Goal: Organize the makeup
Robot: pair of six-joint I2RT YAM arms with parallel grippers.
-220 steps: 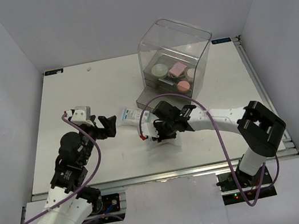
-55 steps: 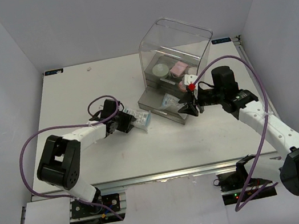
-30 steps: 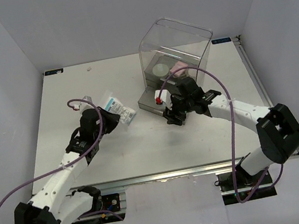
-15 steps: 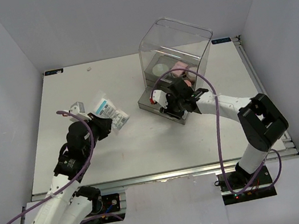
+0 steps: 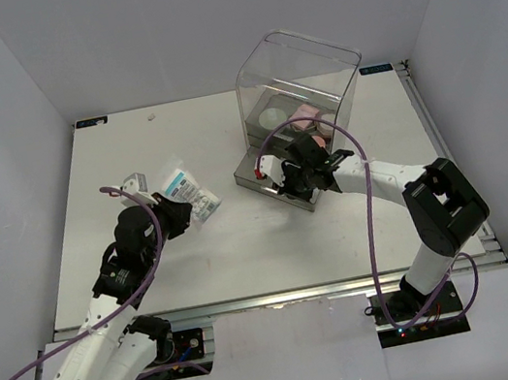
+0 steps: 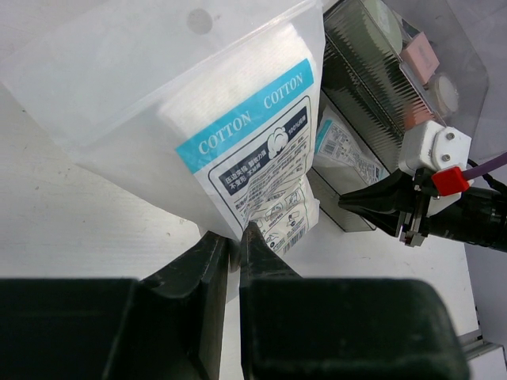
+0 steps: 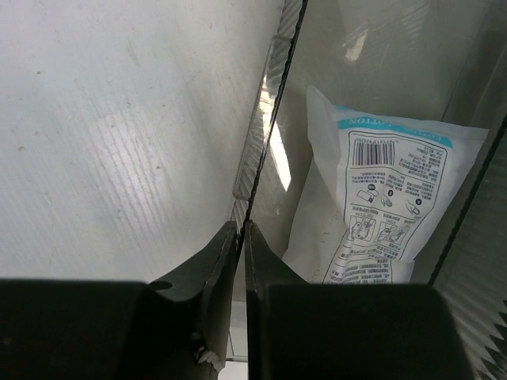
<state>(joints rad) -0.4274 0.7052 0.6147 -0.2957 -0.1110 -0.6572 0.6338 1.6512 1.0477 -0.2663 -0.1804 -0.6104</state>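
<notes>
My left gripper (image 6: 234, 237) is shut on the lower corner of a white-blue cotton sachet (image 6: 245, 142), which hangs above the table left of the box (image 5: 187, 190). A second sachet (image 7: 380, 198) lies inside the pulled-out bottom drawer (image 5: 280, 188). My right gripper (image 7: 241, 229) is shut on that drawer's thin ribbed front wall (image 7: 273, 119), one finger inside and one outside. In the top view this gripper (image 5: 284, 179) sits at the drawer's front. Pink puffs (image 5: 309, 121) and a white round pad (image 5: 271, 115) rest in the box. No brushes are in view.
The clear box with grey drawers (image 5: 299, 83) stands at the back right of the white table (image 5: 129, 153). White walls enclose the table on three sides. The right arm's purple cable (image 5: 366, 200) loops over the table by the drawer.
My right gripper came up to the open drawer's front and shut on its wall. My left arm picked up the sachet and has it in its grip.
</notes>
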